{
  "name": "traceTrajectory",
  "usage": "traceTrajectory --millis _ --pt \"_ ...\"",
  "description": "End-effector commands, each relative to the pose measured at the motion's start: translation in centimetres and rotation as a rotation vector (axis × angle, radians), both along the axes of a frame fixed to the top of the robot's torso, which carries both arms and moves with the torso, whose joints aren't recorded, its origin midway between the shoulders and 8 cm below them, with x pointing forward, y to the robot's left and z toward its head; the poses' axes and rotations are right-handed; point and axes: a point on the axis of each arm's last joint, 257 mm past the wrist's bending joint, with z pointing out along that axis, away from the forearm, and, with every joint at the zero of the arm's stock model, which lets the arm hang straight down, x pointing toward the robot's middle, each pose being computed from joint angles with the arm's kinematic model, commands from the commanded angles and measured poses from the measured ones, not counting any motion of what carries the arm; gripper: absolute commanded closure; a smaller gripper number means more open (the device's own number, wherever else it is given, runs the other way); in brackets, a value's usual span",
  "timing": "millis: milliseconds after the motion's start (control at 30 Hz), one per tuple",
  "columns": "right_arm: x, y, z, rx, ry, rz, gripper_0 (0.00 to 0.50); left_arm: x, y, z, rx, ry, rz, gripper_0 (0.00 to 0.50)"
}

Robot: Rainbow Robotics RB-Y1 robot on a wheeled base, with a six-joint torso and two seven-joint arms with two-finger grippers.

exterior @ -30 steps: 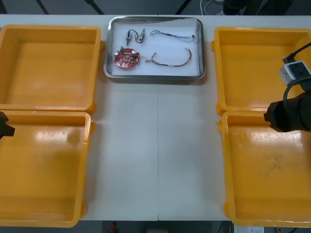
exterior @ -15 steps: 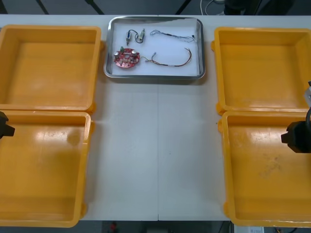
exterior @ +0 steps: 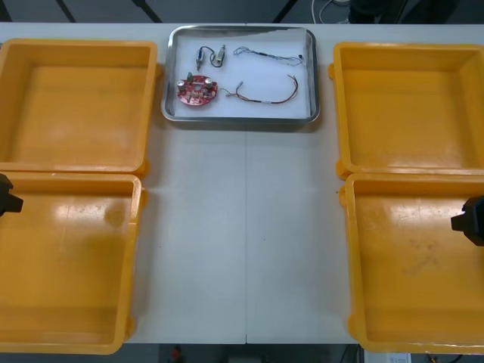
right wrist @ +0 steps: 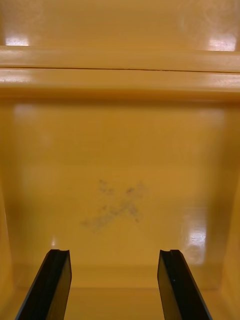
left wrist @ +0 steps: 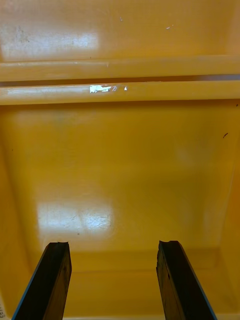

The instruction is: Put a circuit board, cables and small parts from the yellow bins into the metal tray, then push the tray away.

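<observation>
The metal tray (exterior: 240, 119) sits at the table's far edge, between the far bins. It holds the red circuit board (exterior: 197, 89), a blue and white cable (exterior: 268, 53), a red and yellow cable (exterior: 261, 100) and small metal parts (exterior: 211, 55). A bare strip of table (exterior: 242, 227) runs to the near edge. The left gripper (left wrist: 114, 245) hangs over the near left bin (exterior: 68, 265) at the left edge, the right gripper (right wrist: 114, 252) over the near right bin (exterior: 412, 265) at the right edge — both with fingers spread wide.

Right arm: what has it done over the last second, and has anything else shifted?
The right gripper drew back toward the robot and out to the table's right edge, from the seam between the two right bins to over the near right bin. It is open and holds nothing. The left gripper stayed open over the near left bin. The metal tray, circuit board, cables and small metal parts did not move.
</observation>
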Motion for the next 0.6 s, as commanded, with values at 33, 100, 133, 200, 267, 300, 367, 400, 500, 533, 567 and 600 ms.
traceTrajectory --millis 33,100,133,200,267,300,367,400,500,533,567,600 --pt "-0.81 -1.76 1.09 -0.007 -0.020 -0.072 0.000 -0.35 1.67 1.36 0.088 -0.016 -0.042 0.000" --pt "-0.95 -2.04 1.14 0.001 -0.021 -0.090 0.000 -0.35 1.67 1.36 0.088 -0.016 -0.042 0.000" --pt "-1.04 -2.12 1.10 0.004 -0.019 -0.096 0.000 -0.35 1.67 1.36 0.088 -0.016 -0.042 0.000" --pt "-1.13 -2.17 1.05 0.009 -0.018 -0.102 0.000 -0.35 1.67 1.36 0.088 -0.016 -0.042 0.000" --pt "-1.20 -2.29 1.05 0.015 -0.018 -0.115 0.000 -0.35 1.67 1.36 0.088 -0.016 -0.042 0.000" --pt "-1.24 -2.35 1.03 0.016 -0.018 -0.118 0.000 -0.35 1.67 1.36 0.088 -0.016 -0.042 0.000" --pt "-1.36 -2.36 0.84 0.026 -0.011 -0.126 0.000 -0.35 1.67 1.36 0.088 -0.016 -0.042 0.000" --pt "-1.42 -2.38 0.69 0.031 -0.005 -0.130 0.000 -0.35 1.67 1.36 0.088 -0.016 -0.042 0.000" --pt "-1.44 -2.27 0.69 0.040 -0.005 -0.136 0.000 -0.35 1.67 1.36 0.088 -0.016 -0.042 0.000" --pt "-1.40 -2.22 0.73 0.042 -0.006 -0.136 0.000 -0.35 1.67 1.36 0.088 -0.016 -0.042 0.000" --pt "-1.42 -2.14 0.70 0.044 -0.004 -0.136 0.000 -0.35 1.67 1.36 0.088 -0.016 -0.042 0.000" --pt "-1.47 -2.13 0.64 0.045 -0.002 -0.135 0.000 -0.35 1.67 1.36 0.088 -0.016 -0.042 0.000"
